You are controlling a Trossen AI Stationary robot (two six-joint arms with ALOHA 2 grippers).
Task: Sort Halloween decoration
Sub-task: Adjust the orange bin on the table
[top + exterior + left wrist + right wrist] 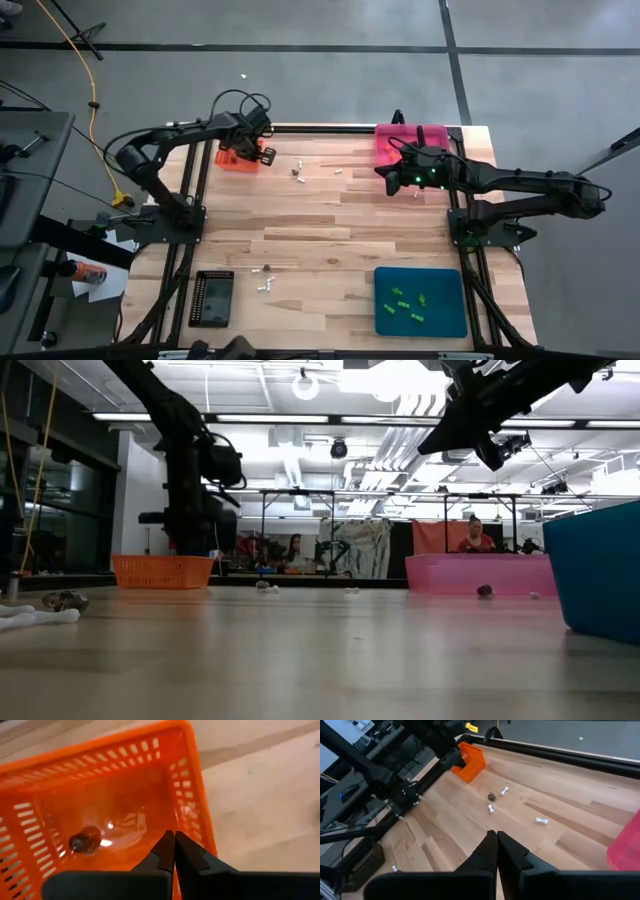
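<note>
Halloween decoration pieces lie scattered over the wooden table [330, 240]. At the near left edge, a black tray [212, 298] sits with two small white pieces [267, 285] and a dark piece [266, 268] just to its right. At the far left corner stands an orange basket [236, 158]; the left gripper [173, 845] hangs over it with fingers pressed together and nothing between them. Inside the basket lies one rounded dark-and-orange trinket [84, 841], its shape hard to make out. Near the far edge, between the basket and the pink tray [410, 142], lie white bone-shaped pieces [541, 821] and one dark brown piece [491, 796]. The right gripper [497, 845] hovers above the table beside the pink tray at the far right corner, its fingers shut on nothing. A small dark piece [485, 591] rests just before that tray in the low view. At the near right corner, a teal tray [421, 301] holds several bright green pieces [405, 304].
</note>
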